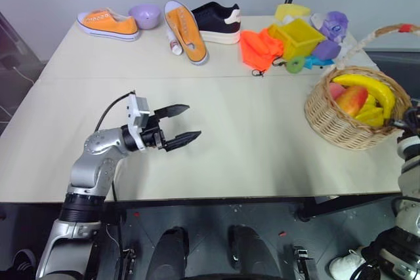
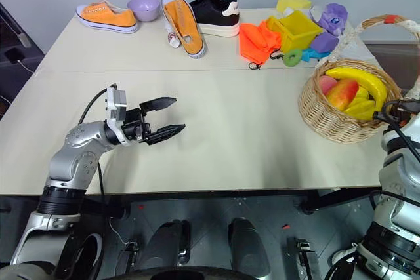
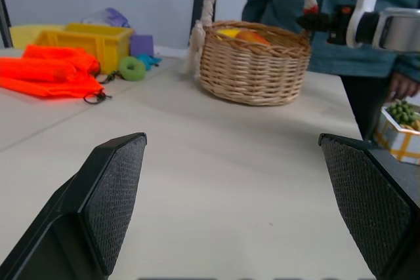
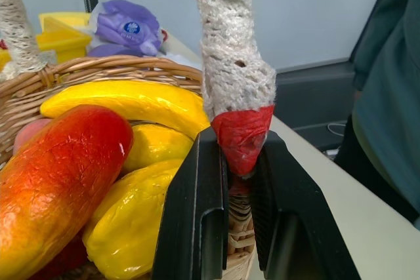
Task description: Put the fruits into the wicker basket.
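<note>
Right wrist view, right gripper (image 4: 231, 181) jaws clamping wicker basket (image 1: 328, 119) handle, banana (image 1: 369, 87) lying crosswise, left gripper (image 1: 186, 124) jaws wide

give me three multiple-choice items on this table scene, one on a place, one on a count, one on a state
1. Where is the mango?
A. in the wicker basket
B. in the lavender bowl
C. on the bare table

2. How many orange shoes lie on the table?
A. one
B. two
C. four

3. What is the right claw doing?
A. hanging open
B. shut on the basket handle
C. holding the banana

Answers: 1 A, it lies beside the banana inside the weave; 2 B, a pair flanks the bowl; 3 B, its fingers pinch the handle's red wrap.
</note>
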Robot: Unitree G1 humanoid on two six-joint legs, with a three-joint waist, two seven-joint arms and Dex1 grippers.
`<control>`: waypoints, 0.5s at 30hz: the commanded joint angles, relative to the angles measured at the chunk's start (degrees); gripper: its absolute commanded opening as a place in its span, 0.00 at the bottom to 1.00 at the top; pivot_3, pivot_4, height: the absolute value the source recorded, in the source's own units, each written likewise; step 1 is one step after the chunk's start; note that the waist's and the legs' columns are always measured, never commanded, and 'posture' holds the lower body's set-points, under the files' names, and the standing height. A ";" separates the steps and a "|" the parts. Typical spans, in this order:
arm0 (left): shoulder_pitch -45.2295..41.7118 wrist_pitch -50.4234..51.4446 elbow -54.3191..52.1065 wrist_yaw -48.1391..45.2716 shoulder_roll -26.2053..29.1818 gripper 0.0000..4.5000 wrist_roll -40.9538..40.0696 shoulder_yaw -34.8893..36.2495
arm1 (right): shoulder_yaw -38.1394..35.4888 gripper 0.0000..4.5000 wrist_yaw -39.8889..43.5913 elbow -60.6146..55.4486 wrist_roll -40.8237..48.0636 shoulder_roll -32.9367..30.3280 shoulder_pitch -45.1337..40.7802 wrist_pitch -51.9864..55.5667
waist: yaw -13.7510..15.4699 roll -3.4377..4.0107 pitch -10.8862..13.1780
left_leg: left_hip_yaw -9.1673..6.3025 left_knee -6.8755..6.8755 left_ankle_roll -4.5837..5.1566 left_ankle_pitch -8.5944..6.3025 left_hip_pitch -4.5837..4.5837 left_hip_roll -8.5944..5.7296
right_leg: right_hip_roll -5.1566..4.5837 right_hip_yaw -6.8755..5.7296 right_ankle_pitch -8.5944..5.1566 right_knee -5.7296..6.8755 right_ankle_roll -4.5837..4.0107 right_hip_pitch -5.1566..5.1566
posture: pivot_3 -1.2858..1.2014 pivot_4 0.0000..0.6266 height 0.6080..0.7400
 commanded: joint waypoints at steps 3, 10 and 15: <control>0.60 -0.25 -2.45 -0.11 0.82 1.00 -0.41 1.30 | 0.37 0.41 -0.23 -3.22 1.30 -0.08 -0.73 -1.99 | 0.07 0.01 -0.01 | 0.00 0.00 0.00 0.00 0.00 0.00 | 0.00 0.00 0.00 0.01 0.00 0.00 | 0.52 0.24 1.00; 1.96 -0.69 -2.33 0.68 0.69 1.00 -0.38 1.91 | 0.40 0.99 -2.23 -8.75 1.86 1.74 1.95 -1.57 | 0.21 0.01 -0.01 | -0.01 0.02 0.00 0.00 0.00 0.00 | -0.01 -0.01 -0.01 0.00 0.01 0.03 | 0.52 0.24 1.00; 4.35 -1.93 -3.21 2.54 0.89 1.00 0.09 3.31 | 3.80 0.99 1.18 -20.33 2.15 7.22 10.77 -10.19 | 0.25 0.04 -0.02 | -0.06 -0.03 0.02 -0.01 0.00 0.00 | 0.00 -0.01 -0.06 0.01 0.08 0.03 | 0.52 0.24 1.00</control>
